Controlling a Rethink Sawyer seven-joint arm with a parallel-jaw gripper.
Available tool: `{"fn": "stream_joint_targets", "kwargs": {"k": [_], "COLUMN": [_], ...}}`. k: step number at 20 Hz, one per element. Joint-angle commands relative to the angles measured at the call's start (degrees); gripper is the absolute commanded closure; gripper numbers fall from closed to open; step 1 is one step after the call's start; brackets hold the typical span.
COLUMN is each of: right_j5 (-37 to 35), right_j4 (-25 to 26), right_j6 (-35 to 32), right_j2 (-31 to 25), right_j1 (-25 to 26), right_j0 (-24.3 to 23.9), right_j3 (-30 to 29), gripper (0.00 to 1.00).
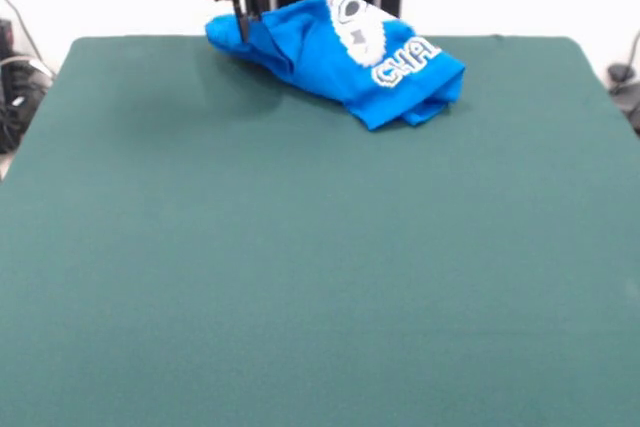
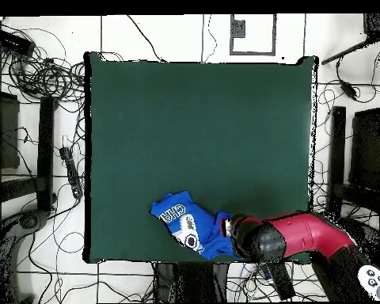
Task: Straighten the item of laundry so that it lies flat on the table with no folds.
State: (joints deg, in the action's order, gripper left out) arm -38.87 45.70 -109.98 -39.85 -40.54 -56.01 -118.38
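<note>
A bright blue T-shirt (image 1: 345, 52) lies bunched in a lopsided heap on the green counter (image 1: 300, 267), hard against the edge where the robot stands, while the gripper (image 1: 243, 15) reaches down at one end of the bundle. The dark tips meet the cloth where a raised corner of blue fabric stands up beside them, and they appear to be pinching that corner; the closure itself is too small to read with certainty. From the gripper the rest of the shirt runs away along the counter edge, with part of a white print and the letters "CHA" showing on the upper folds and a doubled hem tucked under at the far end.

The garment looks light, soft and limp: it should drape and drag rather than hold a shape, and the felt-like covering will probably cling to it. A hold on a single outer layer at a hem or sleeve corner seems the sounder choice than a bite into the thick middle, which would likely lift several layers together.

Sleeves, neckline and the lettering's remainder are buried in the folds. In the overhead view the arm (image 2: 304, 236) covers the gripper and the nearest part of the shirt, so the contact point is judged from the front view alone.
</note>
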Motion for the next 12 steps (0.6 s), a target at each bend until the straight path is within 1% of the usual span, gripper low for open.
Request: {"fn": "stream_joint_targets", "kwargs": {"k": [1, 4, 7, 12], "right_j5": [-7.04, -8.04, -9.25, -10.79], "right_j4": [-1.94, -1.64, -1.81, -2.20], "right_j6": [12.50, 12.31, 14.00, 16.30], "right_j2": [-3.98, -3.48, -3.84, -4.37], "right_j1": [3.60, 4.81, 5.85, 6.64], "right_j0": [4.83, 6.29, 6.83, 6.75], "right_j3": [8.47, 11.62, 14.06, 16.00], "gripper": [1.00, 1.00, 1.00, 1.00]}}
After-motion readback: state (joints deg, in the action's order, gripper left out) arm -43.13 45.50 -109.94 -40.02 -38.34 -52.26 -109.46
